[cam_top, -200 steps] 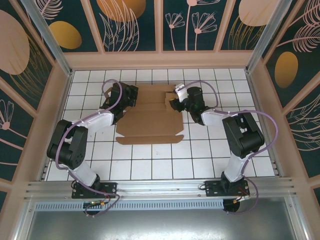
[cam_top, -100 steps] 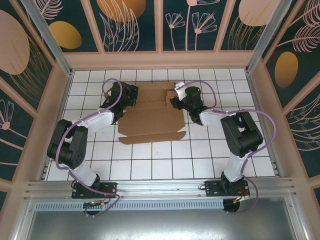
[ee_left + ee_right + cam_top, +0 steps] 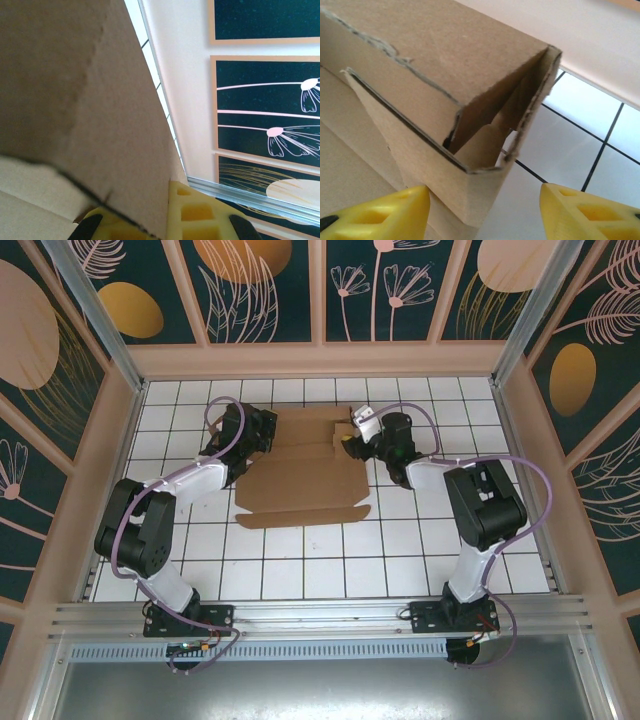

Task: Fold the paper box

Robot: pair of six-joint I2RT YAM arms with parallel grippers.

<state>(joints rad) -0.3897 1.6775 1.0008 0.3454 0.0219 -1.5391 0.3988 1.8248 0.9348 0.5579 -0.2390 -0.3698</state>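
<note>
The paper box (image 3: 300, 483) is a brown cardboard sheet lying on the white tiles, its far side folded up into a wall. My left gripper (image 3: 257, 436) is at the sheet's far-left corner. In the left wrist view it (image 3: 155, 220) is shut on a raised cardboard panel (image 3: 90, 125) that passes between the yellow fingers (image 3: 197, 215). My right gripper (image 3: 352, 440) is at the far-right corner. There it (image 3: 485, 215) stands open around the folded-up corner of the paper box (image 3: 470, 115). The left fingertip (image 3: 390, 212) is against the cardboard and the right one (image 3: 585, 212) is clear of it.
White tiled floor (image 3: 300, 560) spreads in front of the sheet. Pale walls with dark floral panels close in the back (image 3: 320, 360) and both sides. A metal rail (image 3: 320, 615) runs along the near edge by the arm bases.
The right gripper's jaws have widened and its wrist has shifted slightly to the right at the box's far-right corner. The left arm and the sheet stay as they were.
</note>
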